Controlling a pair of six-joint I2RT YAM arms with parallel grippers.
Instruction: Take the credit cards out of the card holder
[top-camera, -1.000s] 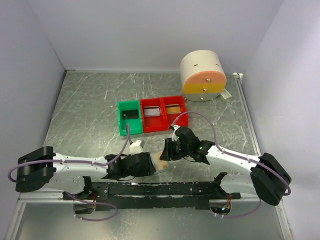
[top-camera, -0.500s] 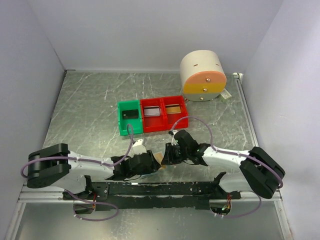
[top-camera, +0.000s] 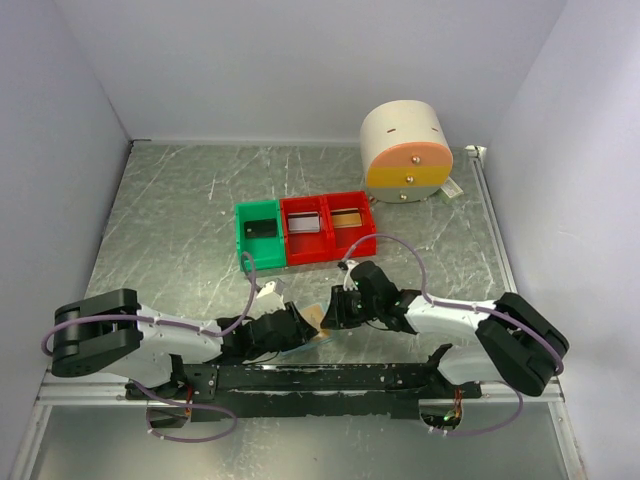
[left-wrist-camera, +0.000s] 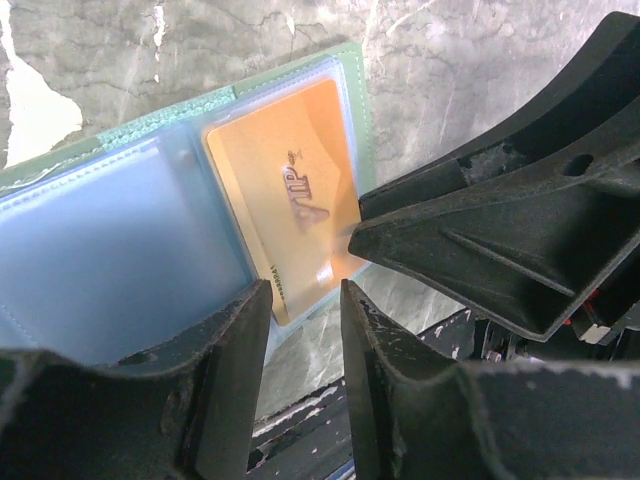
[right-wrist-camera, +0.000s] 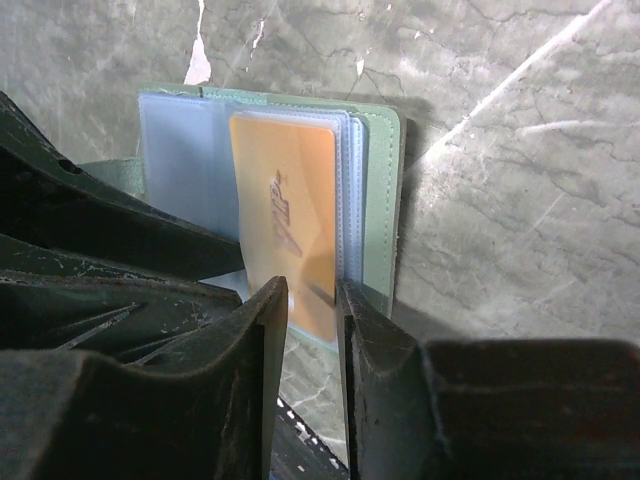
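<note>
The card holder (left-wrist-camera: 120, 250), pale blue with a green edge, lies open and flat on the table near the front edge; it also shows in the top view (top-camera: 322, 328) and the right wrist view (right-wrist-camera: 185, 160). An orange credit card (left-wrist-camera: 290, 200) marked VIP sits in its right pocket (right-wrist-camera: 285, 200). My left gripper (left-wrist-camera: 305, 292) has its jaws narrowly parted at the holder's near edge, one finger over the blue pocket. My right gripper (right-wrist-camera: 313, 288) has its jaws narrowly parted over the card's near end. The two grippers (top-camera: 295, 328) (top-camera: 333, 312) face each other across the holder.
A green bin (top-camera: 260, 235) and two red bins (top-camera: 307, 230) (top-camera: 351, 225) stand behind the grippers. A round cream drum with an orange front (top-camera: 405, 152) is at the back right. A black rail (top-camera: 320, 378) runs along the near edge just before the holder.
Both arms have drawn in, their elbows swinging nearer the holder. The left gripper has slid slightly right and farther back; the right gripper has come down. The holder stays between them.
</note>
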